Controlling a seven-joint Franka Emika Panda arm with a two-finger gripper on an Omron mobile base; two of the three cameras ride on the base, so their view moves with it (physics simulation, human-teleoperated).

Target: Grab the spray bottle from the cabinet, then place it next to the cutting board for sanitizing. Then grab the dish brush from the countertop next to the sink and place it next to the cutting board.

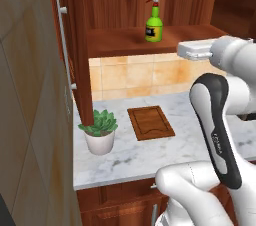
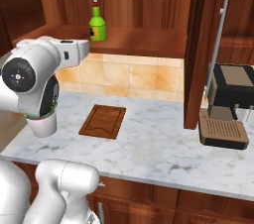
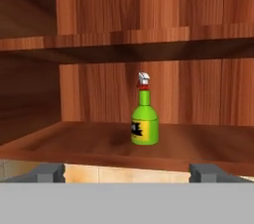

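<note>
Spray bottle (image 1: 154, 24): stood upright on the floor of the open cabinet (image 1: 125, 0), toward the far plank back, under the inner shelf; green body, label facing the arm, trigger head on top. It is touched by nothing.
Gripper (image 3: 127, 172): held level in front of the cabinet opening, well short of the bottle; the two fingertips (image 3: 47, 172) are seen spread wide apart with nothing between them, and the bottle is framed in the gap farther back.
Cabinet doors: swung open; one with a long silver bar handle (image 1: 64, 45) stands at the left, the other at the right.
Cutting board (image 1: 150, 122): laid flat on the countertop (image 1: 150, 155), below the cabinet, near the tiled wall.
Potted plant (image 1: 100, 132): set just left of the board, apart from it.
Coffee machine (image 2: 227, 106): placed on the counter at the far right, beyond the right door.
</note>
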